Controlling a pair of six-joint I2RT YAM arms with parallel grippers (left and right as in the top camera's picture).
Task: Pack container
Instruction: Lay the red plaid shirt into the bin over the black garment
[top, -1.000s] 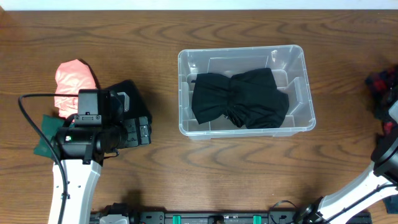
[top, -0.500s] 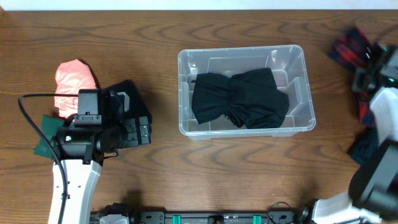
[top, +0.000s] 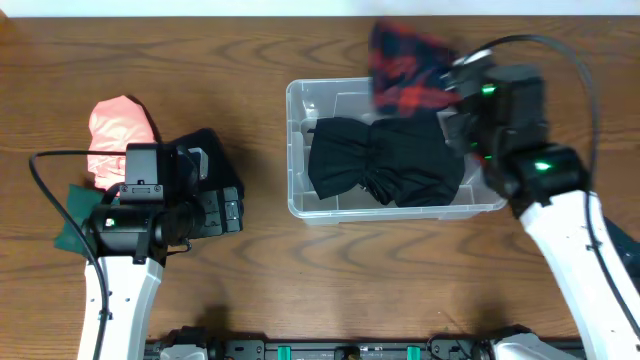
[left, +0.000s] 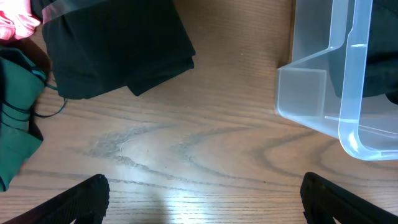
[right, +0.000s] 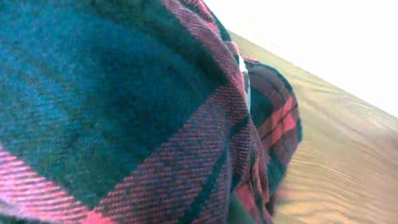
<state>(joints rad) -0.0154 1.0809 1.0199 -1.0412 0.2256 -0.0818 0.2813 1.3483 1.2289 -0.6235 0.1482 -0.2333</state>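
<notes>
The clear plastic container (top: 296, 150) stands mid-table with a black garment (top: 385, 160) lying in it. My right gripper (top: 452, 88) is over the container's far right corner, shut on a red and navy plaid cloth (top: 405, 68) that hangs above the far rim. The plaid cloth (right: 155, 124) fills the right wrist view and hides the fingers. My left gripper (top: 226, 208) is open and empty left of the container; its fingertips (left: 202, 202) are spread over bare wood. The container's near left corner (left: 348, 106) shows at the right of the left wrist view.
A pink cloth (top: 120, 125), a dark green cloth (top: 68, 228) and a folded black cloth (top: 212, 150) lie at the left beside the left arm. In the left wrist view the black cloth (left: 118, 50) and the green cloth (left: 15, 124) lie ahead at the left.
The right arm has swung in from the right edge, carrying the plaid cloth to above the container's far right corner. The left arm has not moved.
</notes>
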